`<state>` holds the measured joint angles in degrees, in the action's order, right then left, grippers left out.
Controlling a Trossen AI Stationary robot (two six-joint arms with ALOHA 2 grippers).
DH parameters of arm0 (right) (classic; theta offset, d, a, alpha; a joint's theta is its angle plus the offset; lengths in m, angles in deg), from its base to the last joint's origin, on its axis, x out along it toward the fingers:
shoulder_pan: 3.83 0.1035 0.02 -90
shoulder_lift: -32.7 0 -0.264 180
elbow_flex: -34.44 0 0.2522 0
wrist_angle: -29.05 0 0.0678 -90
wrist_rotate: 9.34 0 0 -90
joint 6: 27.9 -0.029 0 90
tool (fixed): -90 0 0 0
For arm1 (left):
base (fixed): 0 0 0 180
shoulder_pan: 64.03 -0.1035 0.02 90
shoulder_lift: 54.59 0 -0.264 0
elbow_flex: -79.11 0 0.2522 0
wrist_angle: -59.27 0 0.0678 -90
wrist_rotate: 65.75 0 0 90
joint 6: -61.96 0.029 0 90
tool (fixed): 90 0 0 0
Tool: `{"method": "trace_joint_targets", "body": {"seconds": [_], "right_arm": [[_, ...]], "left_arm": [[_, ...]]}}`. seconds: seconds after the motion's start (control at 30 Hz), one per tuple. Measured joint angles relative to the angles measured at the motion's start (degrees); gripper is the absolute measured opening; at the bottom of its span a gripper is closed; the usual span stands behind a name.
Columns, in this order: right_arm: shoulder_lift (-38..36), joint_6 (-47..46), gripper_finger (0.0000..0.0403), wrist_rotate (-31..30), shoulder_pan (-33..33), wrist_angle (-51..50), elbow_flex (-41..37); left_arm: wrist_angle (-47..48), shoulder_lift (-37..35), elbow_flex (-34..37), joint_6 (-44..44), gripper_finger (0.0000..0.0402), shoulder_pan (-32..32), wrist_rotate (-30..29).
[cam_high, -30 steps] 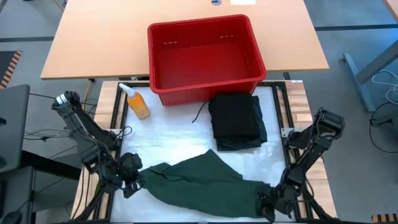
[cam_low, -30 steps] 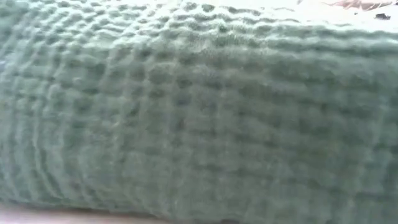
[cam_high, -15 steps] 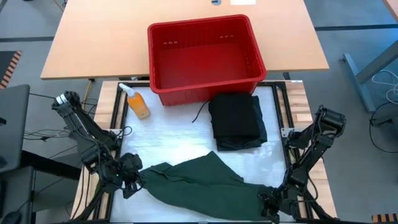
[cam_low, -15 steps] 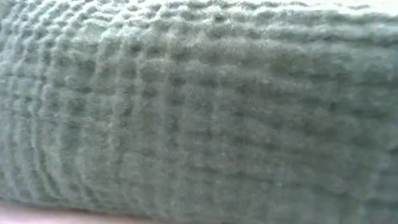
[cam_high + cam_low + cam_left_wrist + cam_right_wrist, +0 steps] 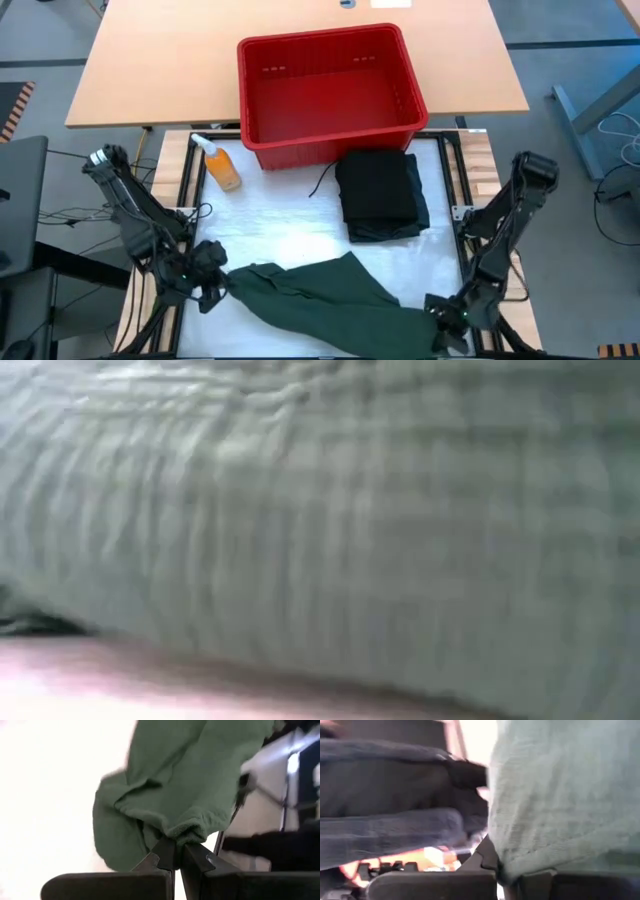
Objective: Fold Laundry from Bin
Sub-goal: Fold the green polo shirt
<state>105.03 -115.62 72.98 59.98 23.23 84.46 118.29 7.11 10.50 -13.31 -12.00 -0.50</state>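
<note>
Two robot hands hold a green shirt low over the tabletop.

From above, the green shirt (image 5: pixel 320 295) is stretched along the near edge of the white tabletop (image 5: pixel 270 225). The left hand (image 5: pixel 222 287) holds its left end and the right hand (image 5: pixel 432 322) holds its right end. A folded black pile (image 5: pixel 380 195) lies behind the shirt, just in front of the red bin (image 5: pixel 325 90). An orange bottle (image 5: pixel 220 165) lies left of the bin. The low view shows mostly green cloth (image 5: pixel 350 510), very close. In the left wrist view the left hand (image 5: pixel 176 855) is clenched on a shirt corner (image 5: pixel 190 836). In the right wrist view the right hand (image 5: pixel 517 872) pinches the cloth (image 5: pixel 565 795).
</note>
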Motion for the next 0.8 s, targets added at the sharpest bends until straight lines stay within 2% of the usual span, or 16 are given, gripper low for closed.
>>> {"method": "trace_joint_targets", "body": {"seconds": [0.2, 0.33, 0.43, 0.5, 0.57, 0.63, 0.7, 0.8], "right_arm": [[-10.7, 14.5, 0.0022, -10.7, -0.1, -2.4, 2.1], [-17.9, 30.0, 0.0019, -15.9, -1.3, -2.4, 4.1], [-22.8, 40.4, 0.0019, -18.5, -1.8, -2.4, 6.1], [-25.9, 43.8, 0.0019, -18.7, -1.7, -5.4, 7.4], [-28.8, 42.7, 0.0019, -20.8, -1.0, -14.2, 9.4], [-31.6, 36.3, 0.0019, -23.8, 0.1, -28.1, 11.5], [-33.4, 27.0, 0.0019, -27.1, 0.8, -41.5, 13.4], [-34.0, 20.7, 0.0019, -27.5, 0.0, -49.2, 14.0]], "left_arm": [[-9.8, -6.7, 0.0, 9.2, 0.0000, 0.0, -10.6], [-21.2, -12.0, 0.0, 23.2, 0.0000, 0.0, -16.7], [-31.7, -16.1, 0.0, 35.9, 0.0000, 0.1, -17.9], [-38.4, -18.7, 0.0, 43.9, 0.0000, 0.7, -17.9], [-42.7, -21.0, 0.0, 49.6, 0.0000, 1.8, -17.4], [-42.5, -23.1, 0.0, 51.9, 0.0000, 3.0, -17.6], [-39.9, -24.4, 0.0, 51.5, 0.0000, 4.0, -19.6], [-33.7, -25.3, 0.0, 46.7, 0.0000, 4.7, -22.3]]}}
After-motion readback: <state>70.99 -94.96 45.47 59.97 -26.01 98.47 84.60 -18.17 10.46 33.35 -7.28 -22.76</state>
